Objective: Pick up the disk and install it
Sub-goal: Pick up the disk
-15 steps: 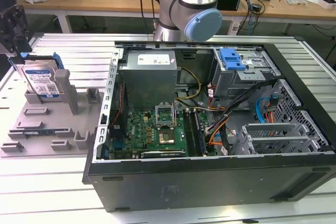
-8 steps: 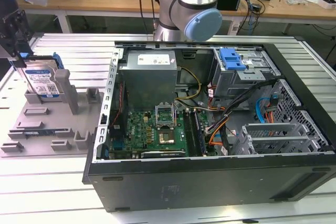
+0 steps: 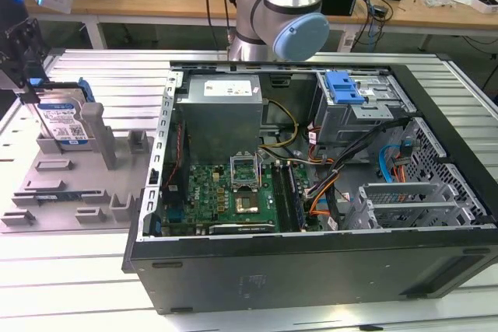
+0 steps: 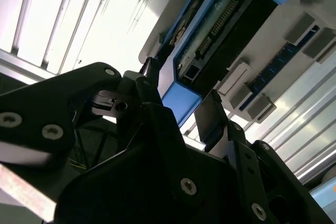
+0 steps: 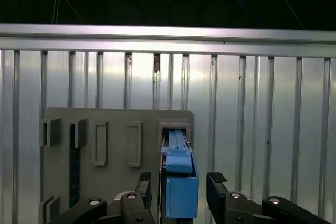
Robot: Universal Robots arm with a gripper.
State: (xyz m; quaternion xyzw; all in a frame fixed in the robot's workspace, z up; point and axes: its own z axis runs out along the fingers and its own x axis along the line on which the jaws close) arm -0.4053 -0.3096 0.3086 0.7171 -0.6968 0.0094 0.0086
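Blue rail: the plastic strip along the upper edge of the disk [image 5: 179,198] is what sits between the pincer's fingers [image 5: 216,181].
Disk: it stands on edge in a slot of the grey holder [image 3: 47,184], on the ribbed metal tabletop [image 3: 101,68] at the exterior view's left, well apart from the open computer case [image 3: 311,270].
Pincer: the pincer [image 5: 180,180] is open and holds nothing. It straddles the disk, one finger at each face, with a gap showing on at least one side.
Risk, grip: the fingers look unevenly spaced about the disk, so closing could push it sideways and wedge it in the slot.
Risk, surface: a hold on smooth plastic alone may slip or flex.
Risk, lift: a tilted pull could jam the disk against the holder's walls.
Risk, install: loose cables [image 3: 327,192] lie near the drive cage [image 3: 366,110] and could snag.
Writing: the disk carries a blue-and-white label and the power supply [image 3: 222,118] a white sticker. Neither print can be made out.
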